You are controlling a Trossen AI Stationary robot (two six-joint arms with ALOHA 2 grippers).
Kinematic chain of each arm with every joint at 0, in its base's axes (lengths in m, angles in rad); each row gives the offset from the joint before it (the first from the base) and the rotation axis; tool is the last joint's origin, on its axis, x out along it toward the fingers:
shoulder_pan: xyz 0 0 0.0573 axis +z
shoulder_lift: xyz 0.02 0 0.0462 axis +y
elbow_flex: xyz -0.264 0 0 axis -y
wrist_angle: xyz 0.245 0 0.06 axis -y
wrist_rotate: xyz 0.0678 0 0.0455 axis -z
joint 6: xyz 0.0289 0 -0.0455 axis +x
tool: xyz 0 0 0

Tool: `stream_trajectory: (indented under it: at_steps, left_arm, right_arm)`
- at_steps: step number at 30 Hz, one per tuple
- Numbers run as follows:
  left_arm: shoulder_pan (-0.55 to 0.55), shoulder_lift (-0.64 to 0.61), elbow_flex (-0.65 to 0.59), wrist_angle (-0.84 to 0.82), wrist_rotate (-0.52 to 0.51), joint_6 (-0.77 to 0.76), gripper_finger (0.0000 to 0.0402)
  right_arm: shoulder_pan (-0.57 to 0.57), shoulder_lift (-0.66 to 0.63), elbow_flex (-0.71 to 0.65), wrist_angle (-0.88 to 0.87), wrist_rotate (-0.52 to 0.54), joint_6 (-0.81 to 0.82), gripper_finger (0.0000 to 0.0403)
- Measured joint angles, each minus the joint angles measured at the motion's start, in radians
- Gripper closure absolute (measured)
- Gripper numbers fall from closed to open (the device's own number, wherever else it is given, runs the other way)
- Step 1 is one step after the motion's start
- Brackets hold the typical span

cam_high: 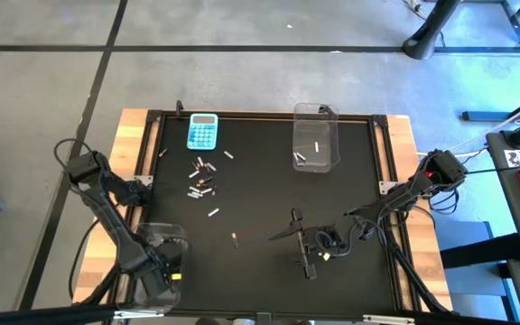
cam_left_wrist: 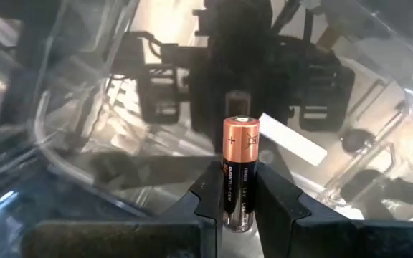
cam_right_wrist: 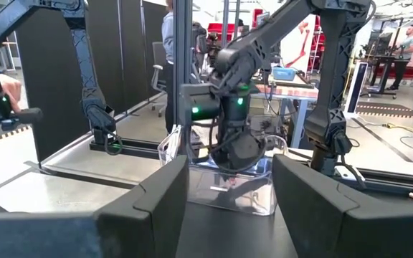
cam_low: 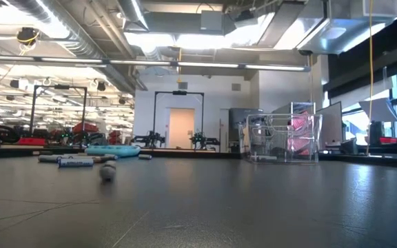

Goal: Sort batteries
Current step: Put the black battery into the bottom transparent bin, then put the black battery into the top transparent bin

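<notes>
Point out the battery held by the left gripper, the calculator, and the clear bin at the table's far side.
Copper-and-black battery (cam_left_wrist: 240,175): left wrist view, middle of its body, between the left gripper's fingers.
Light-blue calculator (cam_high: 202,132): high view, centre of its keypad.
Clear bin (cam_high: 315,137): high view, its floor, on a bare part.

Two clear bins (cam_high: 315,137) — one calculator (cam_high: 202,132) — roughly a dozen batteries (cam_high: 201,178).

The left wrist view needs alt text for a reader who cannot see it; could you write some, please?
The left end effector grips a copper-topped battery upright between its fingers, inside a clear plastic bin where a white battery lies.
</notes>
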Motion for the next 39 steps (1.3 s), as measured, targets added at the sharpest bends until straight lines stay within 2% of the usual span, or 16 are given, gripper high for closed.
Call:
stream_trajectory:
  at_steps: [3,14,18,21,25,29,33,39]
  left_arm:
    - [0.0,0.0,-0.038,0.046,0.0,0.0,0.0355]
    - [0.0,-0.005,-0.058,0.066,-0.005,0.019,0.027]
    - [0.001,-0.048,-0.064,0.058,0.0,0.031,0.0245]
    - [0.007,-0.12,-0.062,0.053,0.003,0.02,0.0233]
    - [0.008,-0.234,-0.062,0.018,-0.025,-0.033,0.0231]
    - [0.006,-0.352,-0.061,-0.017,-0.111,-0.059,0.0237]
    - [0.006,-0.455,-0.053,-0.038,-0.236,0.004,0.0246]
    - [0.0,-0.565,-0.052,-0.032,-0.585,0.224,0.0254]
  right_arm:
    - [0.0,0.0,0.0,0.0,0.0,0.0,0.0199]
    - [0.0,0.0,0.0,-0.017,0.065,0.041,0.0199]
    - [-0.008,0.012,0.01,-0.053,0.096,0.078,0.0199]
    - [-0.021,0.069,0.071,-0.13,0.105,0.102,0.0199]
    - [-0.055,0.193,0.236,-0.299,0.087,0.124,0.0199]
    - [-0.091,0.329,0.421,-0.52,0.067,0.175,0.0199]
    - [-0.119,0.449,0.569,-0.616,0.051,0.274,0.0199]
    - [-0.135,0.598,0.728,-0.619,0.026,0.36,0.0199]
